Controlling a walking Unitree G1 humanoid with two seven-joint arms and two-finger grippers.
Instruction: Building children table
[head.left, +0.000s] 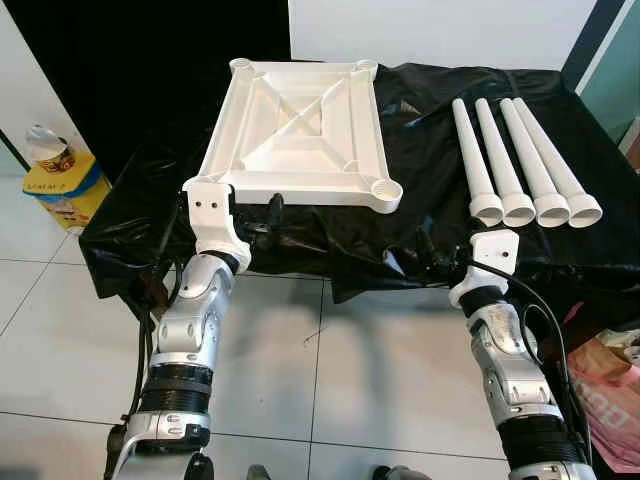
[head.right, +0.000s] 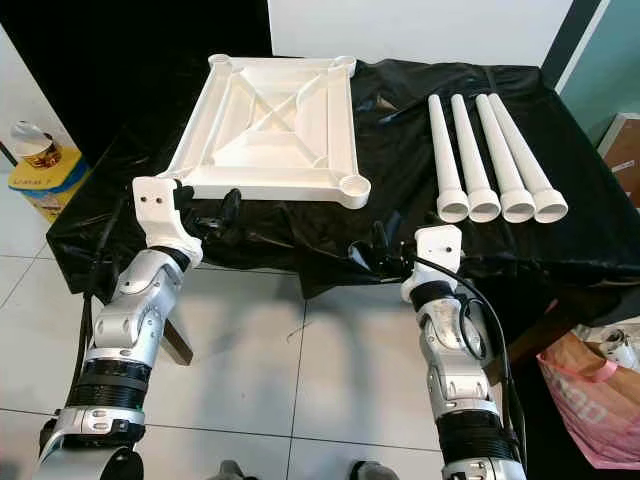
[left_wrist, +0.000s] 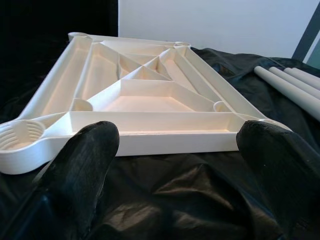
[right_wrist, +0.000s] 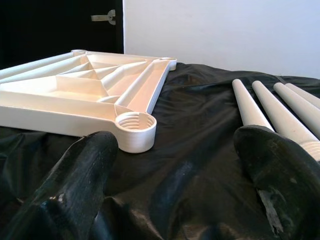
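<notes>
My left tool (head.left: 262, 226) and right tool (head.right: 372, 250) hover spread and empty; tabletop (head.left: 298, 130) lies underside-up, sockets exposed for the legs (head.left: 525, 165).

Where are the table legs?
The four white legs lie side by side on the black cloth, on the robot's right, beside the upside-down tabletop.

Bright, even indoor light — glare ripples on the black sheet (head.left: 400, 225), head views sharp, close wrist-view foregrounds soft.
</notes>
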